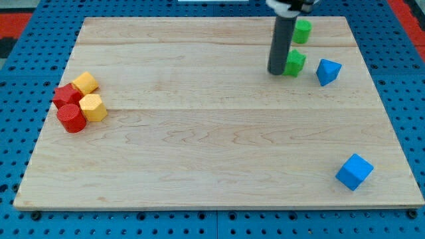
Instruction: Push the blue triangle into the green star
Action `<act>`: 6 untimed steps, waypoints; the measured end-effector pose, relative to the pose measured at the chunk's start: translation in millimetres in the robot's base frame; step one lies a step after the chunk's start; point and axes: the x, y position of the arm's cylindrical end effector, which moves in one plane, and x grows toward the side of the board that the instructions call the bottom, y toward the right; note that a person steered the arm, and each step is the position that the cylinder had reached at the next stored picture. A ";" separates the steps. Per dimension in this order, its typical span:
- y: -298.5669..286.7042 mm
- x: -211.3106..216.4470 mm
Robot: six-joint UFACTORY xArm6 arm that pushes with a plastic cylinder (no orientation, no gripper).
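Note:
The blue triangle (328, 71) lies near the view's upper right on the wooden board (199, 133). The green star (295, 62) sits just to its left, a small gap between them. My tip (276, 72) stands on the board, touching the left side of the green star. The rod hides part of that star's left edge. A second green block (303, 30), roughly round, lies above the star near the board's top edge.
A blue cube (354, 172) lies at the lower right. At the view's left a cluster holds a red star (66, 95), a red cylinder (71, 119), a yellow block (85, 82) and a yellow hexagon (93, 107). Blue pegboard surrounds the board.

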 end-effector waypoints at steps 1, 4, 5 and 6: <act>6.3 -39.5; 57.2 102.3; 79.6 70.6; 58.4 35.0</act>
